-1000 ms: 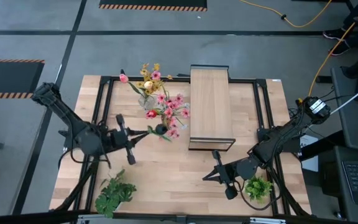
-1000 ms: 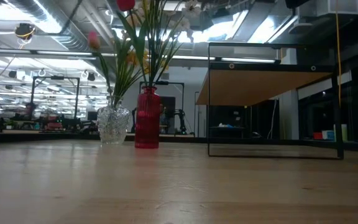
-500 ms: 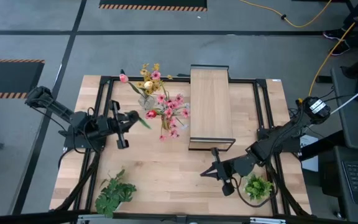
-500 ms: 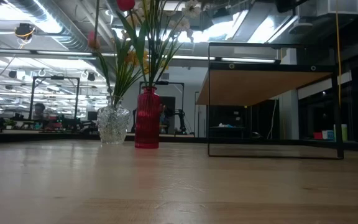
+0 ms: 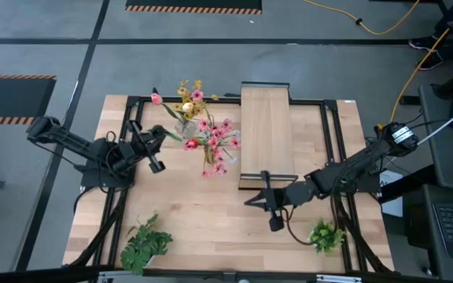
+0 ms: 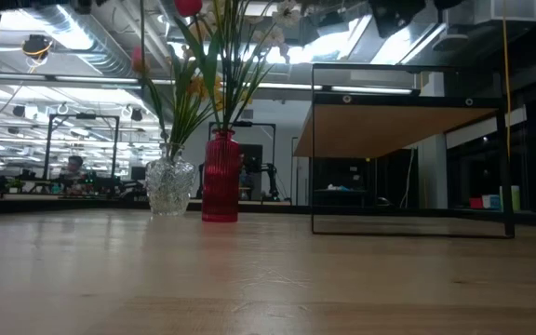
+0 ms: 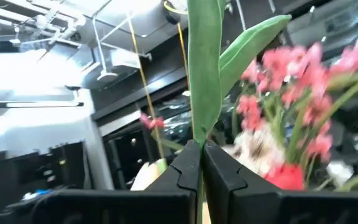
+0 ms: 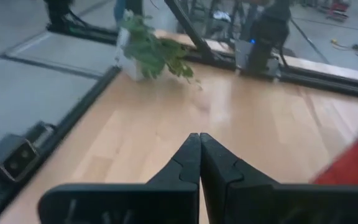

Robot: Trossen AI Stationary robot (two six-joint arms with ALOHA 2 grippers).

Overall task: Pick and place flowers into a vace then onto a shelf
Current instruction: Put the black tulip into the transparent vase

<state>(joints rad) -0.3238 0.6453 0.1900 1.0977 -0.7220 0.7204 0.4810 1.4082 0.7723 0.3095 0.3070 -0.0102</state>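
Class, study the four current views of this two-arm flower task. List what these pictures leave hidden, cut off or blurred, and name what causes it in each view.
- Small clear glass vase: in the high view, flower heads partly cover it.
- Green-stemmed flower pinched by the left gripper: its blossom runs past the left wrist picture's edge.
- Pink blossom sprays: blurred in the left wrist view.
- Low view: both grippers sit above the picture; right gripper shows shut, holding nothing.

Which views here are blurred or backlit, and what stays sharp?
Left wrist view: the pink blossoms are smeared, while the green stem pinched in the left gripper stays crisp, against glaring ceiling lights. Right wrist view: a red smear at the edge, the leafy bunch soft. Low view: the clear vase and red vase are backlit. High view: evenly lit, sharp.
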